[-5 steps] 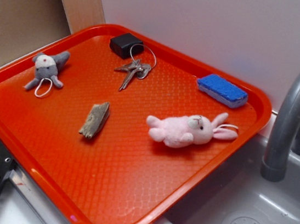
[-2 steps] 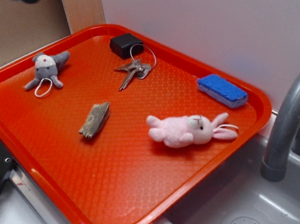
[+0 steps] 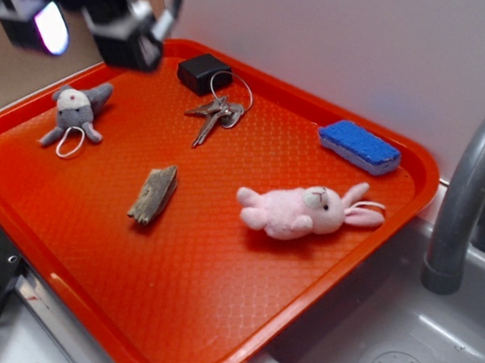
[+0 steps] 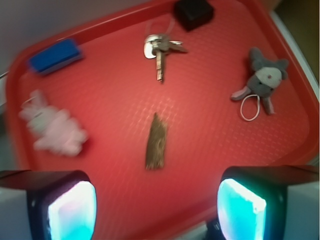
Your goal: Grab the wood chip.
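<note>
High above the tray's far left corner, the gripper (image 3: 93, 23) hangs with its jaws spread wide and nothing between them; the wrist view shows both glowing fingertips (image 4: 72, 210) well apart. Below and off to its right, the wood chip (image 3: 153, 194) lies flat on the red tray (image 3: 206, 320), near the middle, apart from every other object. A grey plush (image 3: 74, 113) sits to its left, the keys (image 3: 219, 111) and a black box (image 3: 203, 72) beyond it, a pink bunny (image 3: 305, 212) to its right, a blue sponge (image 3: 359, 147) farther back. Judging by this, nothing of the grab is done: approach, descent and closing all remain. Motion blur smears the gripper's outline and softens the wrist picture, and the arm behind it is cut off
</note>
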`<state>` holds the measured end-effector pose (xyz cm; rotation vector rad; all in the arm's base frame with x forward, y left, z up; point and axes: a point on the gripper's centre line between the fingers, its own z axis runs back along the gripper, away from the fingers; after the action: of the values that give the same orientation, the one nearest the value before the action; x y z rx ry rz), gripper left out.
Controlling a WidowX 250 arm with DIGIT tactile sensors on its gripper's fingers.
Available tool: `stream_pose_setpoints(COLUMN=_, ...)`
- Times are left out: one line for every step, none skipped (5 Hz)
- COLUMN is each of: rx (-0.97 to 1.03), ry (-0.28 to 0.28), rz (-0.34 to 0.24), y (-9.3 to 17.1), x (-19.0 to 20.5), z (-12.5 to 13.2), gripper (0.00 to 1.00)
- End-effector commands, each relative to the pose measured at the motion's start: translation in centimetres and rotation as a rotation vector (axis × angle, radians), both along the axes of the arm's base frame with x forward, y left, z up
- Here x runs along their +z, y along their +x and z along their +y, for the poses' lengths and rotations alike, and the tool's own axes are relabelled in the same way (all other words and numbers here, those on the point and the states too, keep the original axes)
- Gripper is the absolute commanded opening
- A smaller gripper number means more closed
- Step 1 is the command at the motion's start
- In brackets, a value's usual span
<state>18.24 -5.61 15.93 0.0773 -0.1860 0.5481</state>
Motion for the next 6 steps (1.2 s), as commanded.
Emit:
stream_pose_setpoints(rx=-0.032, ry=0.104, rz=-0.079, y=1.6, x=-5.6, z=1.2, gripper=1.00)
stream_pose_setpoints(rx=-0.111, ry=0.111, rz=-0.120, y=2.0, x=-7.6, z=2.2, gripper=1.00)
stream_pose_setpoints(rx=-0.149, ry=0.104, rz=-0.131, y=2.4, x=-9.1, z=2.9, gripper=1.00)
stream_pose_setpoints(rx=-0.155, ry=0.076, rz=-0.165, y=3.1, x=-10.8, z=3.5, gripper=1.00)
stream_pose_setpoints(rx=-0.154, ry=0.014, rz=-0.178, y=4.4, x=-12.6, z=2.4, gripper=1.00)
stream_pose_setpoints(rx=-0.201, ry=-0.022, rz=-0.172, y=4.6, x=-14.4, z=1.6, gripper=0.00)
